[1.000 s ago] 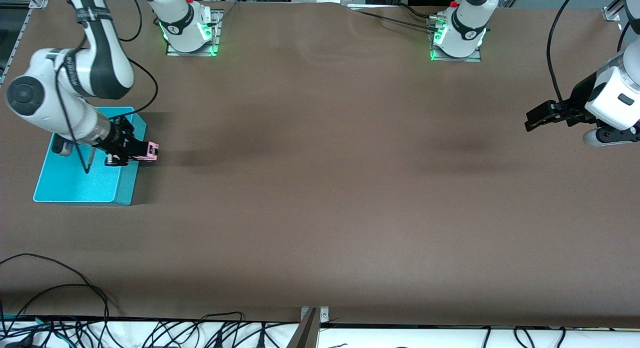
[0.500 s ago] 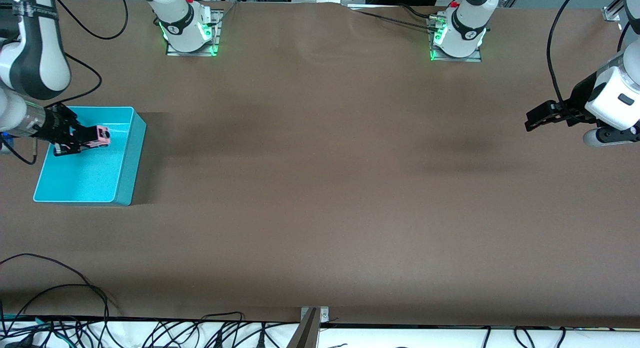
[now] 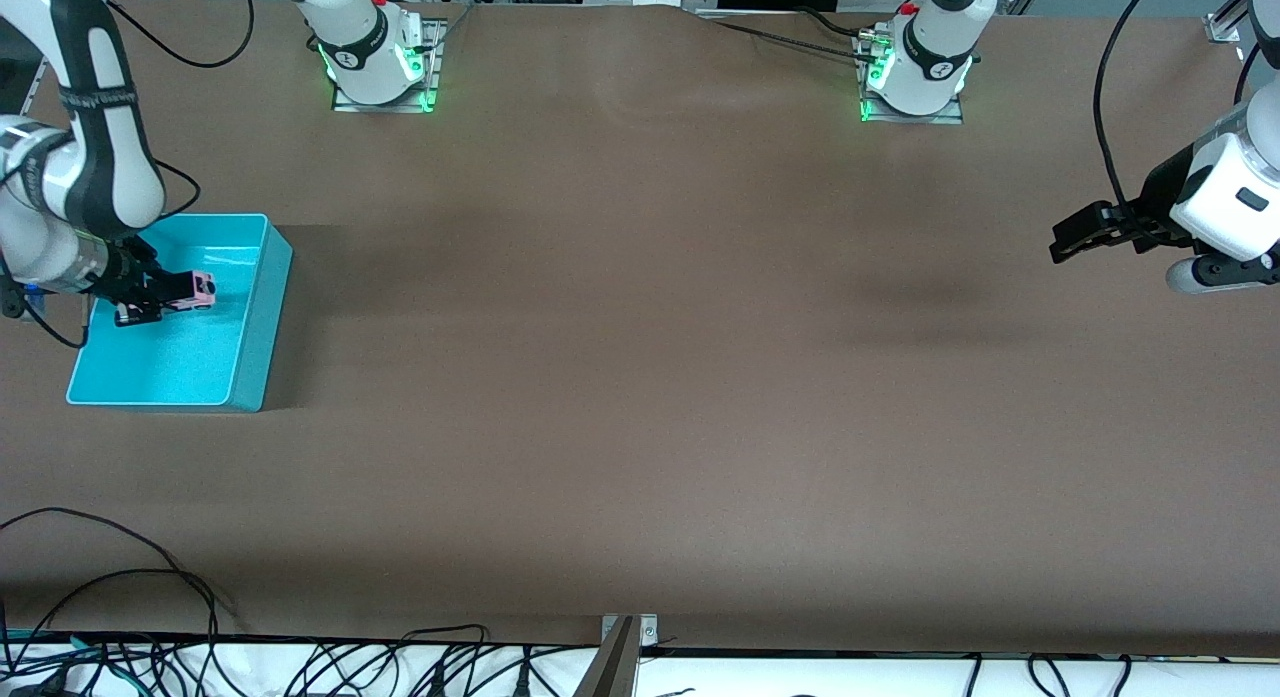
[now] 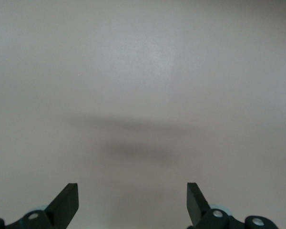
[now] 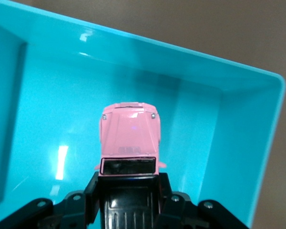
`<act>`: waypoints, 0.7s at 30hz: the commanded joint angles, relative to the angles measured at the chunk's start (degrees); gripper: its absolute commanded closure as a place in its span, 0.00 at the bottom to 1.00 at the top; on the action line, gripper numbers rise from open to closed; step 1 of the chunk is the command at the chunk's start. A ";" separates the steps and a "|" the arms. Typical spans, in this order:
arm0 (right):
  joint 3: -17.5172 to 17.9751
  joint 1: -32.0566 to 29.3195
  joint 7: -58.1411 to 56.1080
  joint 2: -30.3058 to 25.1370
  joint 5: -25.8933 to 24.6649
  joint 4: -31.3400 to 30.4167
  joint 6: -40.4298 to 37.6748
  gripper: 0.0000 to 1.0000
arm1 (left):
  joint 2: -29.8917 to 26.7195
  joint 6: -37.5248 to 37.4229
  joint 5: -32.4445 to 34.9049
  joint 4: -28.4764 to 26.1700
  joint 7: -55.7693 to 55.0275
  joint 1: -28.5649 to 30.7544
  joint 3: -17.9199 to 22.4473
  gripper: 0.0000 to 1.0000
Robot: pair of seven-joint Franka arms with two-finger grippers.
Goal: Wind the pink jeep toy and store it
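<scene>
I'm working a robotics lab: two arm bases (image 3: 378, 52) bolted to a brown-covered table (image 3: 640, 377), cables (image 3: 300, 667) along its edge.

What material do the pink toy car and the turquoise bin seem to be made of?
Pink toy car: glossy painted body, plastic or metal; the hood shows soft highlights. Turquoise bin: probably smooth moulded plastic; its floor shows bright glare and its corners are rounded.

Even, bright overhead light on the table (image 3: 640, 377); soft, wide arm shadows mid-table. Green LEDs glow at both bases (image 3: 380, 77). White glare streaks on the bin (image 5: 62, 162) floor in the right wrist view. Left wrist view pale, washed out, w/ a faint blurred shadow.
</scene>
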 commanded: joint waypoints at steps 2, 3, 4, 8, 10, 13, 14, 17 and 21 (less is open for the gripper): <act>-0.03 -0.58 -0.96 1.13 0.78 -3.05 6.24 0.75 | -0.75 0.05 -0.86 -0.70 0.56 -0.55 0.56 0.00; -0.03 -0.58 -0.87 1.48 0.78 -3.23 6.94 0.75 | -0.75 -0.04 -0.86 -0.70 0.56 -0.55 0.56 0.00; -0.03 -0.58 -0.87 2.01 1.12 -3.41 7.73 0.75 | -0.75 0.05 -0.86 -0.70 0.56 -0.55 0.56 0.00; -0.03 -0.58 -0.87 3.68 2.71 -3.76 10.11 0.71 | -0.75 -0.04 -0.86 -0.70 0.56 -0.55 0.56 0.00; 0.14 -0.58 -0.87 4.21 3.06 -3.76 10.64 0.69 | -0.75 0.05 -0.86 -0.70 0.56 -0.55 0.56 0.00; 0.23 -0.58 -0.43 4.39 3.06 -3.76 10.73 0.35 | -0.75 -0.04 -0.86 -0.70 0.56 -0.55 0.47 0.00; 0.23 -0.58 -0.26 4.39 3.06 -3.76 10.73 0.14 | -0.75 -0.04 -0.86 -0.70 0.56 -0.55 0.47 0.00; 0.32 -0.32 0.54 3.86 3.15 -3.58 10.38 0.00 | -0.75 -0.04 -0.86 -0.70 0.56 -0.55 0.47 0.00; 0.41 -0.23 0.54 2.90 3.06 -3.23 9.94 0.00 | -0.75 -0.04 -0.86 -0.70 0.56 -0.55 0.47 0.00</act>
